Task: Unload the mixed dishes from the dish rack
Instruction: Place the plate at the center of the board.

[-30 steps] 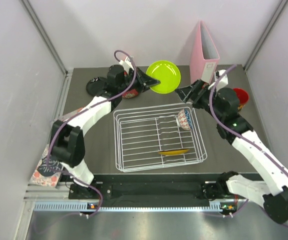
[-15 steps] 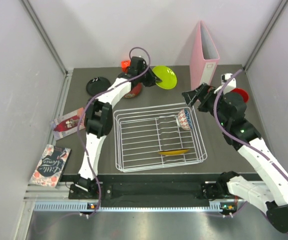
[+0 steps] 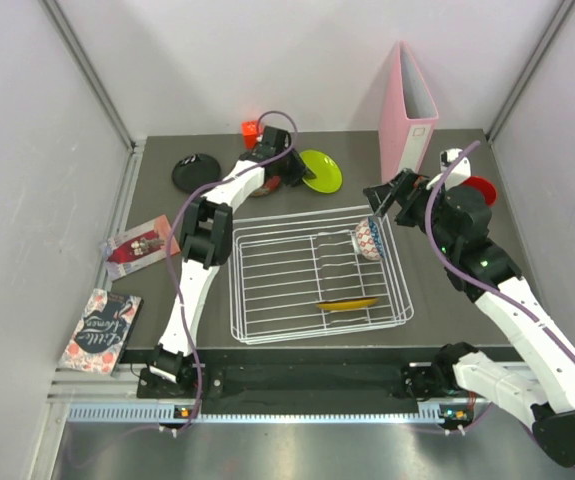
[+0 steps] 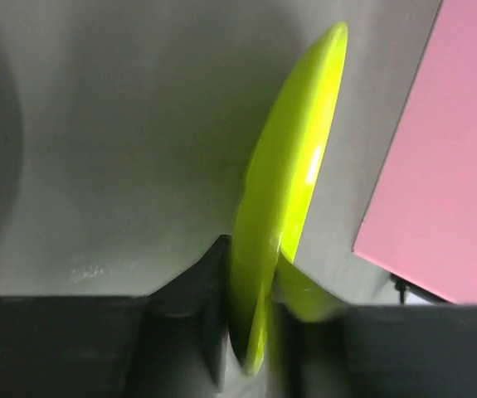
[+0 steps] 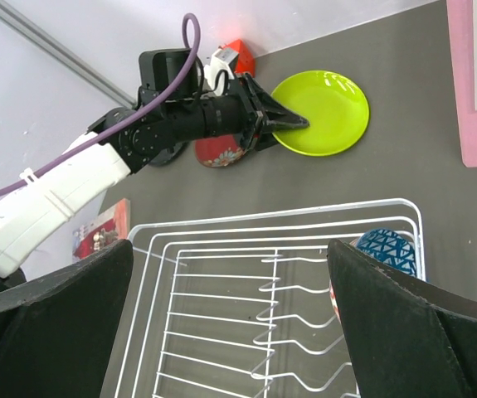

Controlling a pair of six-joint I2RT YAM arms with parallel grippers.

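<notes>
My left gripper [image 3: 295, 170] is shut on the left rim of the lime green plate [image 3: 321, 171], which is held tilted, low on the table behind the dish rack [image 3: 267, 330]. The left wrist view shows the plate [image 4: 292, 166] edge-on between the fingers of that gripper [image 4: 255, 332]. A dark red patterned plate [image 5: 220, 152] sits just left of it, and a black plate [image 3: 195, 172] further left. In the rack, a blue-white bowl [image 3: 370, 238] rests at the back right and a gold plate [image 3: 347, 304] stands near the front. My right gripper [image 3: 385, 196] hangs open above the rack's back right corner [image 5: 271, 214], empty.
A pink binder [image 3: 407, 110] stands upright at the back right, close to the green plate. An orange-red cube [image 3: 251, 128] sits at the back behind the left gripper. A red cup [image 3: 481, 188] is partly hidden behind the right arm. Two books [image 3: 132, 245] [image 3: 102, 330] lie at the left edge.
The left arm carried the green plate back and down from a raised, tilted pose to a low, still tilted one beside the dark red plate. The right gripper shifted a little toward the rack corner.
</notes>
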